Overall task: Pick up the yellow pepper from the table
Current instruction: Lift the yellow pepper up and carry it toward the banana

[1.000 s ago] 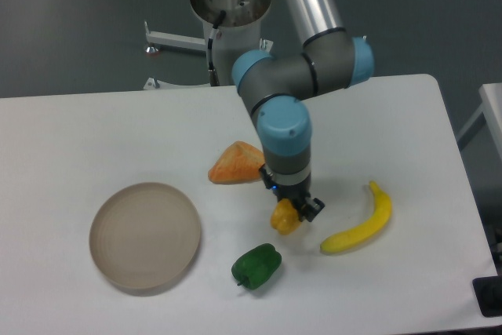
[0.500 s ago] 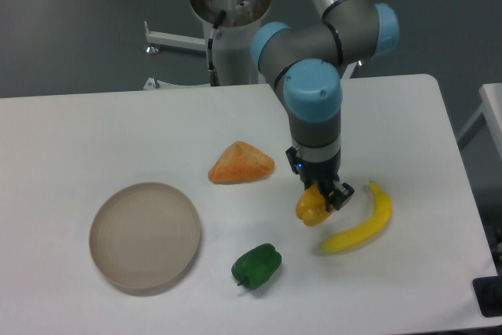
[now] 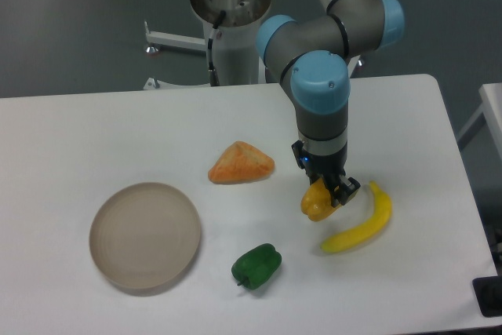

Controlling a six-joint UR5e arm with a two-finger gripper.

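Observation:
The yellow pepper (image 3: pixel 316 202) is a small stubby yellow-orange lump held between my gripper's fingers. My gripper (image 3: pixel 328 194) points down from the arm and is shut on it, holding it well above the white table (image 3: pixel 94 131), right of centre. The pepper's top and stem are hidden by the fingers.
A long yellow banana (image 3: pixel 362 223) lies just right of and below the gripper. An orange wedge-shaped lump (image 3: pixel 240 163) lies to the left. A green pepper (image 3: pixel 256 265) sits near the front. A round beige plate (image 3: pixel 145 234) is at the front left.
The gripper has carried the yellow pepper to the right, from near the green pepper toward the banana, and a little upward. The other objects have not moved.

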